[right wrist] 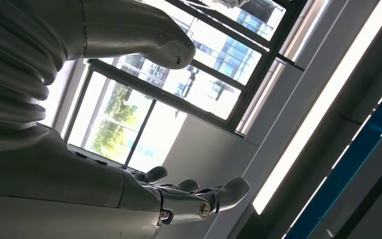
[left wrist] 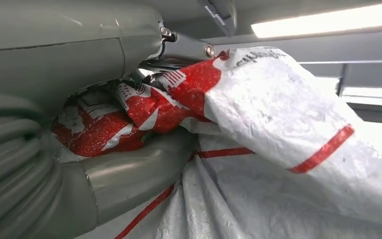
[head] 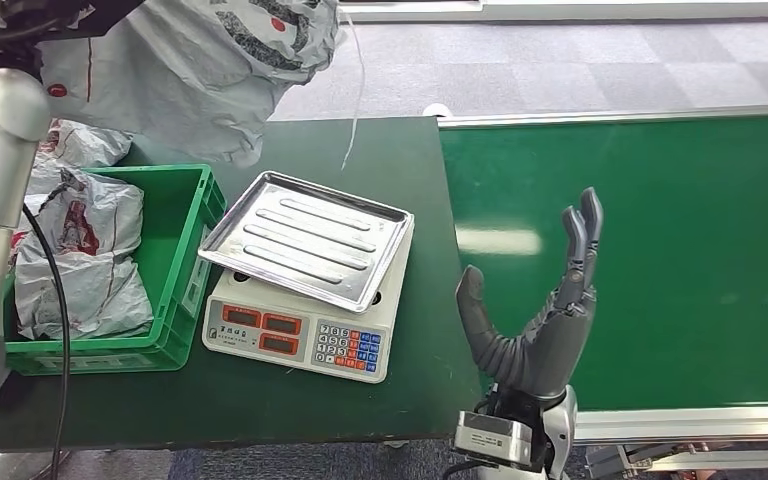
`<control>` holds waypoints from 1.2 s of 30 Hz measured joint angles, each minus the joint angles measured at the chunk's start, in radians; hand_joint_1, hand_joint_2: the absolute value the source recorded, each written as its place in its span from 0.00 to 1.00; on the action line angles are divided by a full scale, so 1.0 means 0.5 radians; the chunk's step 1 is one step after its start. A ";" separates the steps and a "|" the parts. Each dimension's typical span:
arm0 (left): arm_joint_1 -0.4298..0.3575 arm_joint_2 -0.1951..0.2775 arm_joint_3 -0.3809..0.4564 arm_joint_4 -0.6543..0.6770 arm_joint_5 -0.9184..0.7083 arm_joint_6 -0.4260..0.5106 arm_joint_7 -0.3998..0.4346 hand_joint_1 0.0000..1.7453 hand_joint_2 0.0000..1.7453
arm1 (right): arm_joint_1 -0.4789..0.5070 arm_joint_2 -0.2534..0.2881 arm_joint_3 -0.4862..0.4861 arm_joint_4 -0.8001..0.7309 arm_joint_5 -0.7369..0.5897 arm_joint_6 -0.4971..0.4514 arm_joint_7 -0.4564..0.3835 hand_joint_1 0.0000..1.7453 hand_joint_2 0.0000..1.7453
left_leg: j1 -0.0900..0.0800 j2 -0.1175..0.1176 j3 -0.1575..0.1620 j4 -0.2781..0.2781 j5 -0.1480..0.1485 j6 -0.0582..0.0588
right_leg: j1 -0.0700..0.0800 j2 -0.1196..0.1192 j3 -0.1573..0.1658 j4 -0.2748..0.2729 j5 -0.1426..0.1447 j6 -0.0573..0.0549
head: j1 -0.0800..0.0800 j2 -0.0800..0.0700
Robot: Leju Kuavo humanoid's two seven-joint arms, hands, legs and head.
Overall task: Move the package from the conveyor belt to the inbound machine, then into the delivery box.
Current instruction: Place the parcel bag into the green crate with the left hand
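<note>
Conveyor belt (head: pixel 650 250): green, filled the right half of the head view, edged by pale metal rails above and below.

Table (head: pixel 290 390): dark green top, left and centre of the head view, butted against the belt's left end.

Package (head: pixel 190 60): grey-white plastic mailer with red and dark print, upper left of the head view, raised above the table's far edge and above the far corner of the crate. In the left wrist view the package (left wrist: pixel 288 134) showed crumpled white film with red stripes.

Left hand (left wrist: pixel 104 174): clamped on a bunched red-printed end of the package, thumb pressed under the fold.

Crate (head: pixel 175 260): green plastic, left of the head view, on the table, holding other crumpled grey mailers (head: pixel 80 250).

Scale (head: pixel 305 300): white body with red displays and a keypad, centre-left, just right of the crate; steel tray (head: pixel 305 238) on top, bare.

Right hand (head: pixel 540 320): lower centre of the head view, raised over the belt's left end, fingers up and close together, thumb held apart, holding nothing.
</note>
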 joint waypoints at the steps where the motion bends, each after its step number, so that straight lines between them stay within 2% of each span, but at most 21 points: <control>1: -0.006 0.010 -0.001 0.040 -0.034 0.018 0.012 1.00 1.00 | 0.009 -0.001 0.000 0.003 0.006 0.000 -0.014 0.00 1.00 | 0.000 0.000 0.000 0.000 0.000 0.000 | 0.000 0.000 0.000 0.000 0.000 0.000 | 0.000 0.000; 6: 0.017 0.120 -0.004 0.311 -0.144 0.160 0.019 1.00 1.00 | 0.086 -0.004 0.000 0.009 0.074 -0.001 -0.059 0.00 1.00 | 0.001 0.002 0.001 -0.001 0.000 0.000 | 0.000 0.002 0.000 0.001 -0.001 -0.001 | 0.000 0.000; 12: 0.148 0.364 -0.003 0.555 -0.220 0.186 0.067 1.00 1.00 | 0.183 -0.012 -0.003 0.009 0.111 -0.003 -0.085 0.00 1.00 | 0.003 0.007 -0.001 -0.003 0.001 -0.002 | 0.001 0.007 -0.004 0.004 -0.002 -0.002 | 0.000 0.000; 14: 0.206 0.467 0.013 0.610 -0.190 0.141 0.094 1.00 1.00 | 0.223 -0.013 -0.007 0.004 0.136 -0.004 -0.064 0.00 1.00 | 0.002 0.010 -0.001 -0.004 0.000 -0.003 | 0.000 0.010 0.000 0.005 -0.002 -0.003 | 0.000 0.000; 18: 0.428 0.742 0.110 0.710 -0.094 0.104 0.049 1.00 1.00 | 0.344 -0.023 -0.024 -0.017 0.144 -0.006 -0.044 0.00 1.00 | 0.002 0.029 0.003 -0.005 -0.005 -0.008 | -0.003 0.030 -0.002 0.006 -0.003 -0.005 | -0.001 0.000; 24: 0.688 1.021 0.258 0.773 -0.025 0.012 -0.042 1.00 1.00 | 0.376 -0.031 -0.036 -0.019 0.136 -0.007 -0.029 0.00 1.00 | 0.003 0.026 -0.001 -0.005 -0.005 -0.008 | 0.001 0.028 -0.003 0.005 -0.004 -0.007 | -0.001 0.000; 25: 0.725 1.056 0.281 0.778 -0.014 -0.005 -0.046 0.81 1.00 | 0.377 -0.032 -0.039 -0.019 0.133 -0.007 -0.027 0.00 1.00 | 0.004 0.026 -0.001 -0.005 -0.005 -0.008 | 0.001 0.028 -0.003 0.005 -0.004 -0.007 | -0.001 0.000; 26: 0.758 1.090 0.303 0.781 -0.003 -0.025 -0.050 0.56 1.00 | 0.377 -0.033 -0.040 -0.019 0.129 -0.007 -0.025 0.00 1.00 | 0.004 0.026 -0.001 -0.005 -0.005 -0.008 | 0.001 0.028 -0.003 0.005 -0.004 -0.007 | 0.000 0.000; 28: 0.819 1.145 0.345 0.786 0.024 -0.077 -0.063 0.06 0.50 | 0.375 -0.035 -0.040 -0.019 0.120 -0.007 -0.016 0.00 1.00 | 0.003 0.026 -0.001 -0.005 -0.005 -0.008 | 0.001 0.028 -0.003 0.005 -0.004 -0.007 | -0.001 0.000; 29: 0.845 1.166 0.367 0.788 0.049 -0.121 -0.069 0.00 0.25 | 0.374 -0.037 -0.041 -0.019 0.117 -0.007 -0.009 0.00 1.00 | 0.003 0.025 -0.001 -0.005 -0.005 -0.008 | 0.001 0.027 -0.003 0.005 -0.004 -0.007 | -0.001 0.000; 30: 0.868 1.184 0.393 0.791 0.084 -0.174 -0.076 0.00 0.00 | 0.372 -0.039 -0.041 -0.019 0.115 -0.007 0.000 0.00 1.00 | 0.004 0.024 -0.001 -0.005 -0.005 -0.008 | 0.001 0.027 -0.003 0.005 -0.004 -0.007 | -0.001 0.000; 33: 0.902 1.208 0.500 0.792 0.265 -0.289 -0.134 0.00 0.00 | 0.366 -0.045 -0.041 -0.019 0.124 -0.007 0.023 0.00 1.00 | 0.005 0.021 -0.001 -0.003 -0.004 -0.008 | 0.001 0.023 -0.004 0.004 -0.004 -0.007 | -0.001 0.000; 36: 0.905 1.185 0.666 0.721 0.512 -0.340 -0.246 0.00 0.00 | 0.367 -0.047 -0.041 -0.021 0.140 -0.007 0.025 0.00 1.00 | 0.006 0.018 -0.002 -0.002 -0.003 -0.009 | 0.001 0.020 -0.003 0.004 -0.004 -0.007 | 0.000 0.000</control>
